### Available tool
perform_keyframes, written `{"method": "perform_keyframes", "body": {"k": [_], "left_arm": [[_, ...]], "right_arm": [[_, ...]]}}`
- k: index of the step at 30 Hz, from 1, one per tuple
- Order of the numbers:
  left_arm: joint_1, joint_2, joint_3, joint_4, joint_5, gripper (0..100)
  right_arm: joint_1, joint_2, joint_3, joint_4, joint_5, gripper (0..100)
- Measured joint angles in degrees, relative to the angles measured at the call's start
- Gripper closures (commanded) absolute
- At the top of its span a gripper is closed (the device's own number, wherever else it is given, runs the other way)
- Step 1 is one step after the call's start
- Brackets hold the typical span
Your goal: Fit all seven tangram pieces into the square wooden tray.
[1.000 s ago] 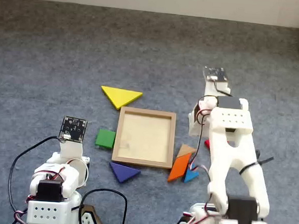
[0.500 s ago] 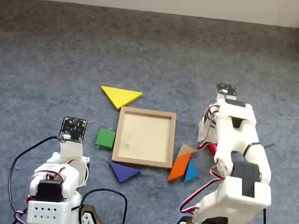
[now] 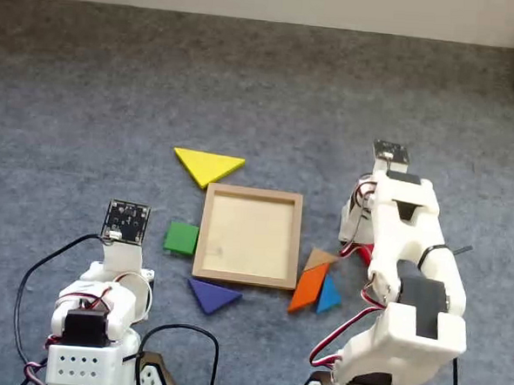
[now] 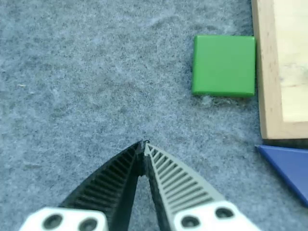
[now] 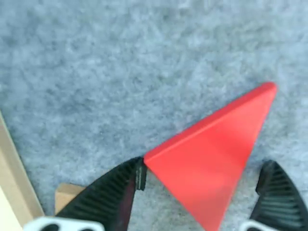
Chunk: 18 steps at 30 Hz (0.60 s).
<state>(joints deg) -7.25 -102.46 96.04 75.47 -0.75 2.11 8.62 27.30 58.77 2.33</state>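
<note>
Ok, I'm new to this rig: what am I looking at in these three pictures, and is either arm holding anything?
You see two small white robot arms on a grey carpet: the left arm and the right arm. The high view comes from a fixed camera looking down. The other two come from a camera on each arm's wrist, looking along its tool.

The wooden tray lies in the middle with no piece in it. Around it lie a yellow triangle, a green square and a dark blue triangle. An orange piece, a light blue triangle and a tan piece are clustered together.

The left tool is shut on nothing, near the green square. The right tool is open astride a red triangle on the carpet. Nothing is held.
</note>
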Motion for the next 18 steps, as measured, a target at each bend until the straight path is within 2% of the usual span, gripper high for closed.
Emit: {"method": "perform_keyframes", "body": {"k": [18], "left_arm": [[0.0, 0.0, 0.0, 0.0, 0.0, 99]], "right_arm": [[-0.97, 0.09, -1.14, -0.35, -0.7, 64.8]]}}
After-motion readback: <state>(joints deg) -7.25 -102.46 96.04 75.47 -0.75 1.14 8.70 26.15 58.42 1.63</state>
